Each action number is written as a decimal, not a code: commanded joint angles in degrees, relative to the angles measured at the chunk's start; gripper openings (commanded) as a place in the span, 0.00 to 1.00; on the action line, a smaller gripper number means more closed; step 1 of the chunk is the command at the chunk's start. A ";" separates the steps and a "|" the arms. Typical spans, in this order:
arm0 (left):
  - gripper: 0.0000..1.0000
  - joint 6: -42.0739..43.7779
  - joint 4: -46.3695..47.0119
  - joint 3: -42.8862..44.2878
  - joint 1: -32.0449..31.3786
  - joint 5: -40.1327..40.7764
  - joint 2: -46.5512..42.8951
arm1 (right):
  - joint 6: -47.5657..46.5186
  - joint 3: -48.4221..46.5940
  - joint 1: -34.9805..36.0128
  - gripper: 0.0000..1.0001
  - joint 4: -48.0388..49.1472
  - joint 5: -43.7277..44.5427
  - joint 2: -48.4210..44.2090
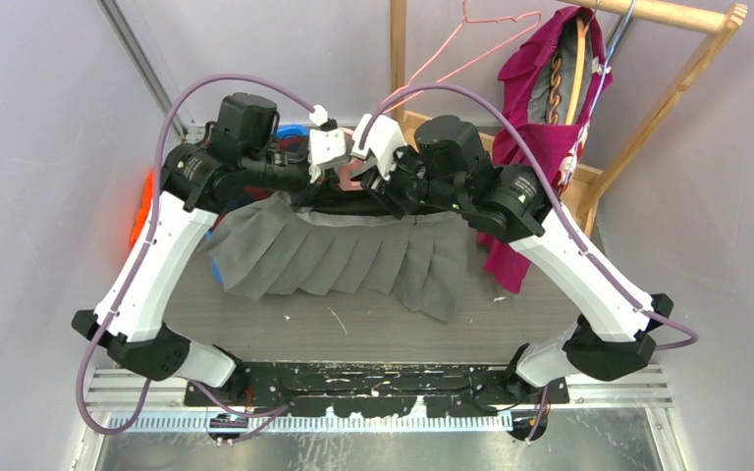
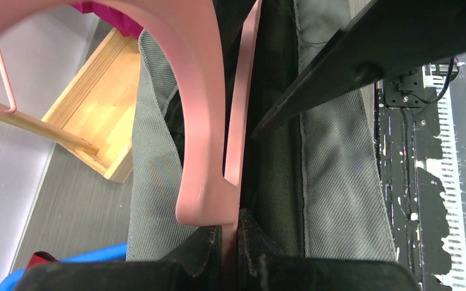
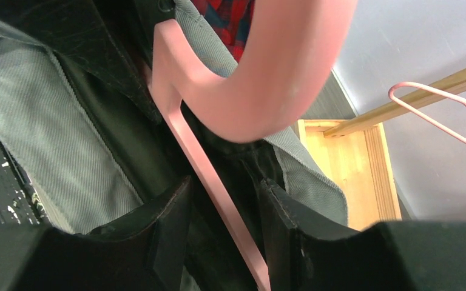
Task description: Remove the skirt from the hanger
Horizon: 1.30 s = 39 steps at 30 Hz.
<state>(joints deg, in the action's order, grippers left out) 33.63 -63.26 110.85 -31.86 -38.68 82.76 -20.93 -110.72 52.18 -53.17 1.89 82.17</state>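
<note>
Skirt long axis left-right; left tool pinching hanger, right tool spread astride it

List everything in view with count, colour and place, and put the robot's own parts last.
grey pleated fabric skirt: one, grey, hangs from the hanger between the arms, hem above the table
pink plastic hanger: one, pink, in the skirt's waistband
pink wire hanger: one, pink, bare, on the rack at the back
magenta garment: one, magenta, hangs on the rack, back right
wooden clothes rack: one, light wood, back right
blue object: one, blue, mostly hidden behind the left wrist
orange object: one, orange, far left edge
table: one, grey
left arm: one, white and black, jaws shut on the hanger's bar
right arm: one, white and black, jaws open astride the bar
</note>
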 commanded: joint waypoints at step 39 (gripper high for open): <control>0.23 -20.31 32.94 -11.13 -1.52 -5.78 -20.20 | 3.82 6.99 -5.78 0.01 15.55 13.97 3.36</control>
<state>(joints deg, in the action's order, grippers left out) 25.21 -45.41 98.17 -31.14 -33.85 72.38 -21.54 -104.55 51.29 -44.77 1.23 82.74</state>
